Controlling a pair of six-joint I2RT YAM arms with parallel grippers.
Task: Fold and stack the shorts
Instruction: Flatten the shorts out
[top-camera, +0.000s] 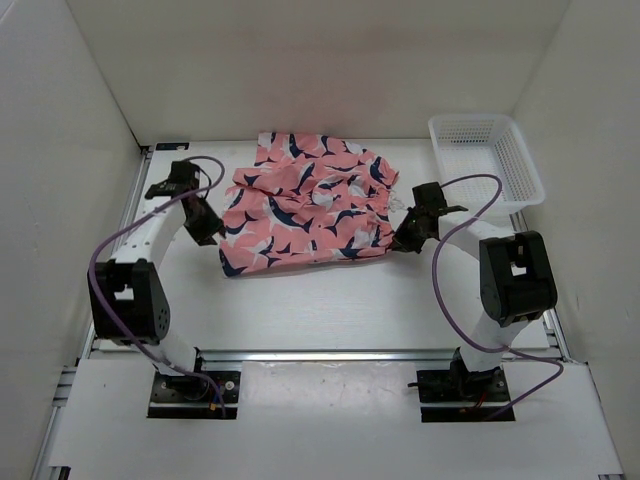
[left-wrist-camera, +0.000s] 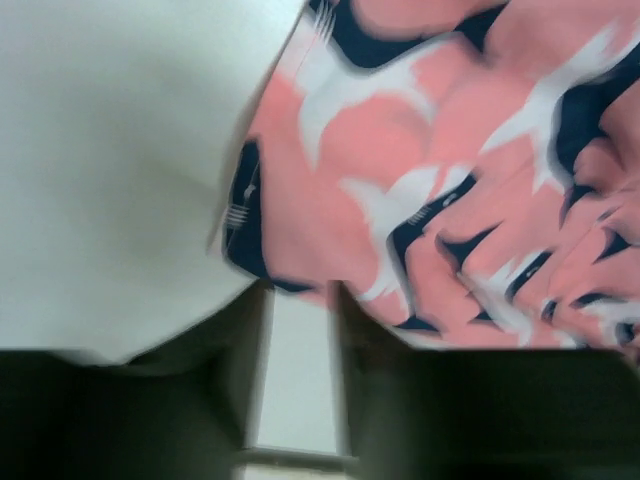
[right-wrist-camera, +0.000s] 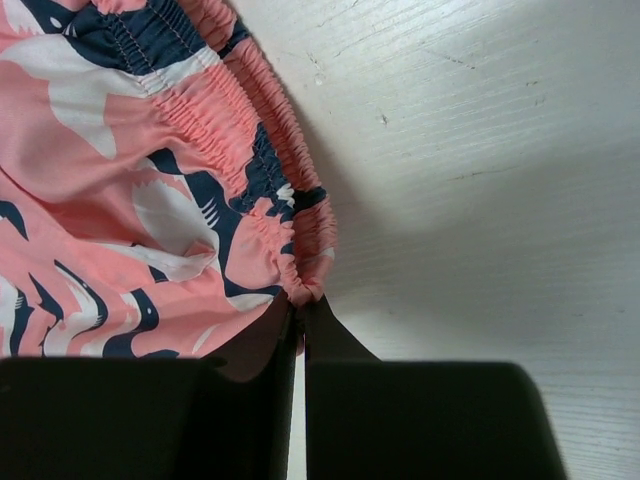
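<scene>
Seemingly right tool on shorts

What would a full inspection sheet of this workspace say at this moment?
Surface: white table, matte, lightly scuffed.
Job's things: salmon-pink shark-print fabric shorts, rumpled mid-table, not yet folded.
Clutter: white plastic mesh basket, far right corner, nothing seen inside.
Grippers: left gripper open at the shorts' left edge; right gripper shut on their elastic waistband.
Cables: purple cables looped beside both arms.
Surroundings: white enclosure walls; nothing else seen.
</scene>
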